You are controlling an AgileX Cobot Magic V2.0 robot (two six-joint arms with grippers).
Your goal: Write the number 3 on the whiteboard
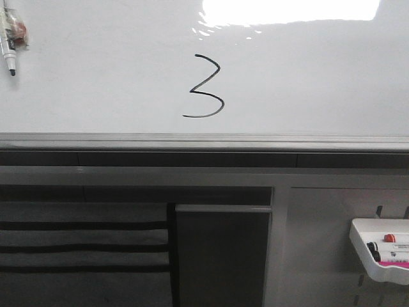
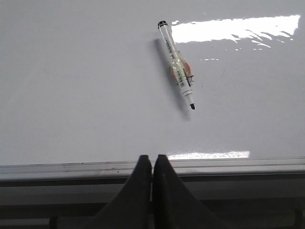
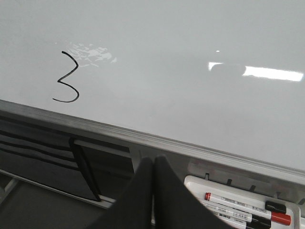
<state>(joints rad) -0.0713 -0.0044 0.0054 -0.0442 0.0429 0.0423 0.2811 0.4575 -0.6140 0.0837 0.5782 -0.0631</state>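
A black hand-drawn number 3 (image 1: 204, 86) stands on the glossy whiteboard (image 1: 319, 83), above its grey rail (image 1: 204, 141); it also shows in the right wrist view (image 3: 68, 77). A white marker with a black tip (image 1: 9, 45) is stuck to the board at the far left, tip down, and shows in the left wrist view (image 2: 177, 65). My left gripper (image 2: 152, 160) is shut and empty, below the rail. My right gripper (image 3: 153, 162) is shut and empty, below the rail beside the marker tray. Neither gripper shows in the front view.
A small white tray (image 1: 377, 252) with several markers hangs at the lower right, also in the right wrist view (image 3: 243, 205). Grey panels with dark slots (image 1: 83, 249) lie under the board. Bright glare (image 1: 291, 9) covers the board's top.
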